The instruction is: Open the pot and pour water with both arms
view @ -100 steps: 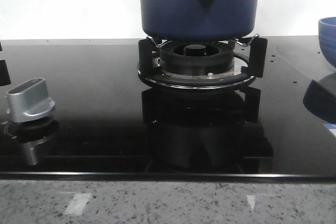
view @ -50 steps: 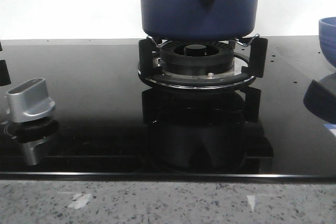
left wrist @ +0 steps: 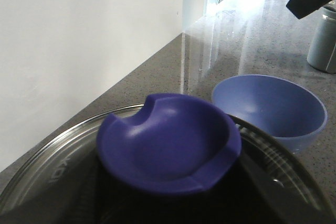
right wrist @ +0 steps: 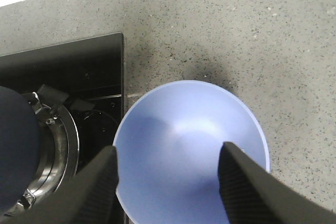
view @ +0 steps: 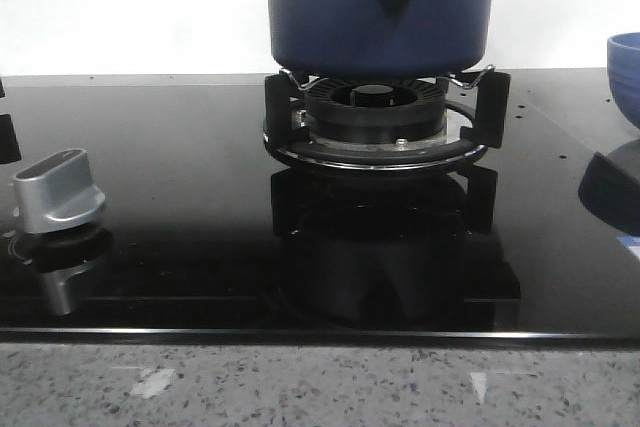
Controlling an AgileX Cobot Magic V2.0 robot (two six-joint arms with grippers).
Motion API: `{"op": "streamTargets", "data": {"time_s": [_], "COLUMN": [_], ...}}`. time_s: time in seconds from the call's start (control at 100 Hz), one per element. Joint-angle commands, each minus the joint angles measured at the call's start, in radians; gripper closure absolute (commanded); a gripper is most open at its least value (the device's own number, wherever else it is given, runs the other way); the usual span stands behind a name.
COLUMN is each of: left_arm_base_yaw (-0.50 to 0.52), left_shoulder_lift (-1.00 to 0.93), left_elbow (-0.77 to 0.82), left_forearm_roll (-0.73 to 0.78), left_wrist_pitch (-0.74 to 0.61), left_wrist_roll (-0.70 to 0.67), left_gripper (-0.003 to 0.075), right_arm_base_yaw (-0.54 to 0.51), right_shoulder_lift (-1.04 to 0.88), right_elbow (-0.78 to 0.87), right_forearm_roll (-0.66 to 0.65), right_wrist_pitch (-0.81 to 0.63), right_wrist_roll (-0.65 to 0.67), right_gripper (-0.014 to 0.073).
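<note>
The dark blue pot (view: pixel 380 17) stands on the burner (view: pixel 375 112); its top is cut off by the front view's upper edge, and a tab handle with a small hole faces me. The right wrist view catches its side (right wrist: pixel 13 150). A glass lid (left wrist: pixel 47 166) with a blue dished knob (left wrist: pixel 168 140) fills the left wrist view. My left gripper (left wrist: pixel 168 195) sits low over the lid, open, its dark blurred fingers spread on either side of the knob. My right gripper (right wrist: pixel 168 153) hangs open above a light blue bowl (right wrist: pixel 189 150).
The light blue bowl (view: pixel 625 72) (left wrist: pixel 268 106) rests on the grey speckled counter just right of the black glass hob. A silver stove knob (view: pixel 58 192) sits front left. A grey cup (left wrist: pixel 323 45) stands farther along the counter. A white wall runs behind.
</note>
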Motion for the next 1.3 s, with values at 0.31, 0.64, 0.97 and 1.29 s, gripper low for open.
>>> {"op": "streamTargets", "data": {"time_s": [0.31,0.64,0.97,1.29], "left_arm_base_yaw": [-0.009,-0.009,-0.003,0.086], "left_shoulder_lift": [-0.056,-0.056,-0.065,-0.248], "left_elbow": [-0.034,-0.034,-0.034,-0.034], "left_forearm_roll": [-0.040,-0.033,-0.060,-0.069], "left_wrist_pitch": [0.040,0.055,0.055,0.055], "left_wrist_roll": [-0.023,-0.035,-0.035,-0.035], "left_gripper": [0.0457,0.0457,0.0170,0.0172], "right_arm_base_yaw": [-0.006,-0.006,-0.006,-0.006], "right_shoulder_lift": [-0.031,-0.031,-0.031,-0.031], "right_elbow": [-0.034,-0.034,-0.034,-0.034], "right_forearm_roll": [0.036,0.036,0.036,0.084], "right_wrist_pitch": [-0.040,-0.037,-0.037,-0.037], "right_wrist_roll": [-0.009,-0.009,-0.009,-0.009], "right_gripper": [0.0211,0.0211,0.0211,0.0211]}}
